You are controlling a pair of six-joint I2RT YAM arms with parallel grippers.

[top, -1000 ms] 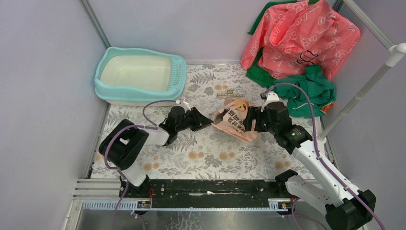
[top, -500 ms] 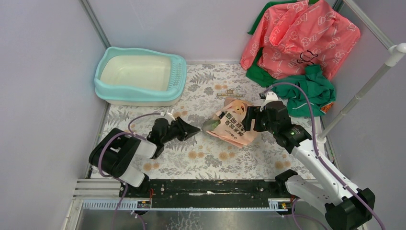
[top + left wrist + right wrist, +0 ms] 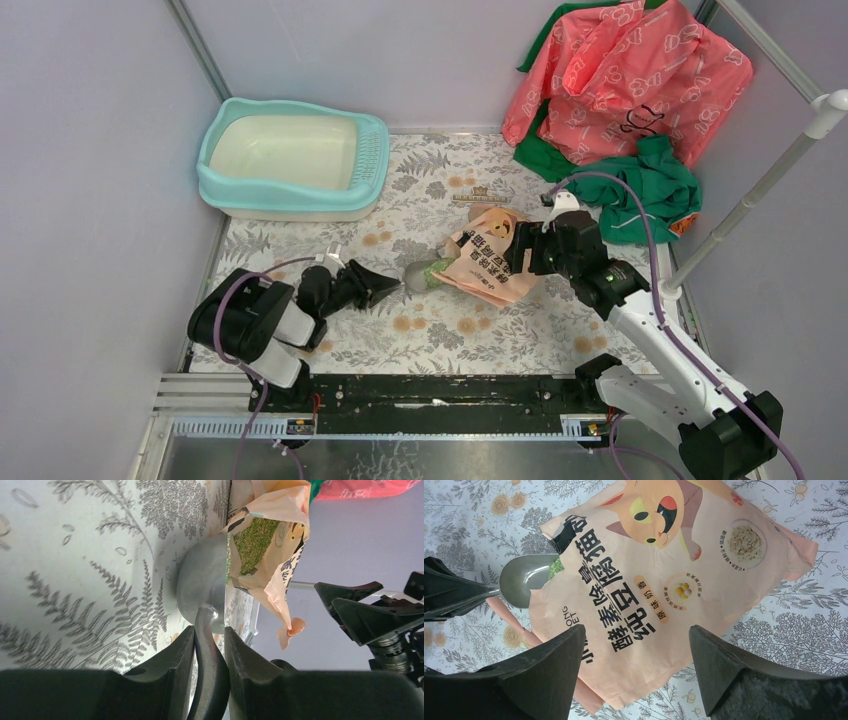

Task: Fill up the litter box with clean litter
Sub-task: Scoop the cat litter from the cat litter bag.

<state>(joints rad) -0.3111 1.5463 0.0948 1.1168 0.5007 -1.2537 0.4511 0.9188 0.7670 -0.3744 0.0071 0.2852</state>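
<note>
The turquoise litter box (image 3: 372, 160) with a cream inner pan sits at the far left; no litter shows in it. The pink-orange printed bag (image 3: 492, 262) lies on the floral mat, mouth facing left. My left gripper (image 3: 388, 285) is shut on the handle of the grey scoop (image 3: 416, 277); its bowl lies at the bag's mouth with some green litter (image 3: 434, 267) on it. In the left wrist view the gripper (image 3: 209, 630) clamps the scoop (image 3: 202, 580), and litter (image 3: 255, 537) shows inside the bag (image 3: 287, 510). My right gripper (image 3: 520, 250) is open over the bag (image 3: 684, 580), its fingers (image 3: 549, 675) spread wide.
A pink printed cloth (image 3: 625, 70) and a green cloth (image 3: 650, 185) are heaped at the far right. A white pole (image 3: 760, 190) leans at the right. Grey walls close in the left and back. The floral mat (image 3: 440, 330) covers the floor.
My left arm has drawn back to the left and nearer, pulling the scoop out of the bag until its bowl shows at the mouth. The right arm has barely moved.
</note>
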